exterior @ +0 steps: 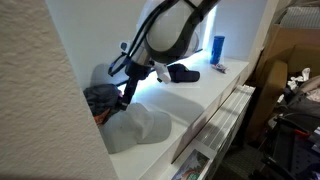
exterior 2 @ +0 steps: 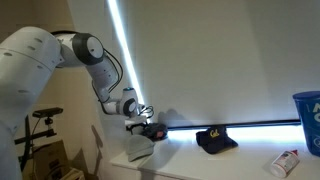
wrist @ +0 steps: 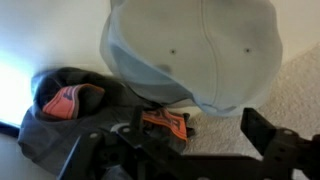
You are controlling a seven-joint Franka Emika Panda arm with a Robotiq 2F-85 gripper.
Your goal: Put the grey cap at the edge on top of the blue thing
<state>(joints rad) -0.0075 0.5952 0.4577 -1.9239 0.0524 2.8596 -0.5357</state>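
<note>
One grey cap (wrist: 190,50) lies on the white counter (exterior: 195,95), at the end next to the textured wall (exterior: 35,90) and close to the counter's front edge. It also shows in both exterior views (exterior: 135,128) (exterior 2: 140,150). The gripper (wrist: 180,150) hangs just above the cap's far rim. Its fingers (wrist: 272,138) are spread wide and released, clasping nothing. In both exterior views the gripper (exterior: 123,96) (exterior 2: 145,124) sits low over that end of the counter.

Just beside the cap, and touching it in the wrist view, lies a dark cloth bundle (wrist: 45,125) with a pink patch. A small orange piece (wrist: 165,122) lies at the cap's rim; what it is cannot be told.

Farther along the counter rests a dark cap (exterior: 183,72) (exterior 2: 215,140). The blue container (exterior: 218,48) (exterior 2: 308,118) stands upright at the far end, well apart from the grey cap, with the dark cap between them. A small white tube (exterior 2: 285,162) lies near the blue container.
</note>
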